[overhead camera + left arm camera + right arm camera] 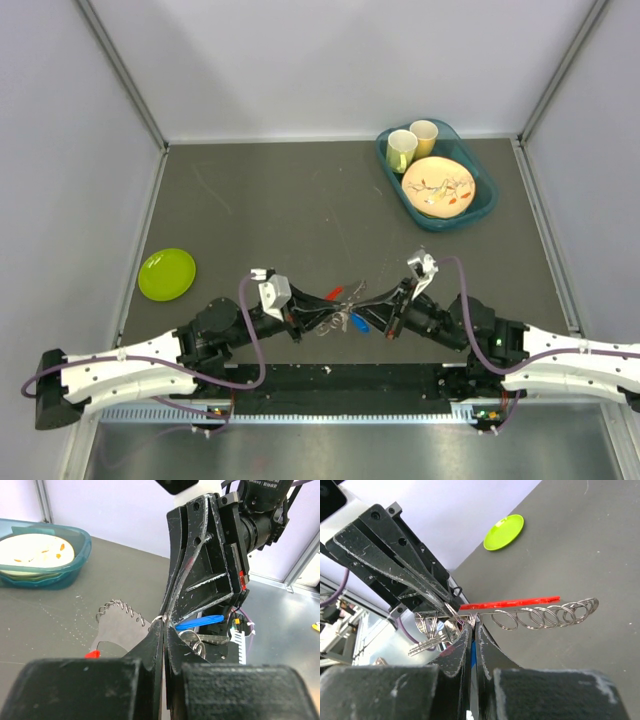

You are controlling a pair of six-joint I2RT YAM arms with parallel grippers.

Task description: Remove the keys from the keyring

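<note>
Both grippers meet above the table's near middle. The left gripper is shut, its tips pinching the thin silver keyring. The right gripper is shut too, its tips pinching the same wire loop right beside the left tips. The red-headed key sticks out between them, edge-on in the right wrist view. The blue-headed key hangs below and shows in the left wrist view. A silver key blade dangles under the loop. A row of several small rings trails off to the side.
A lime green plate lies at the left of the table, also in the right wrist view. A teal basin at the back right holds two cups and a patterned plate; its wall shows in the left wrist view.
</note>
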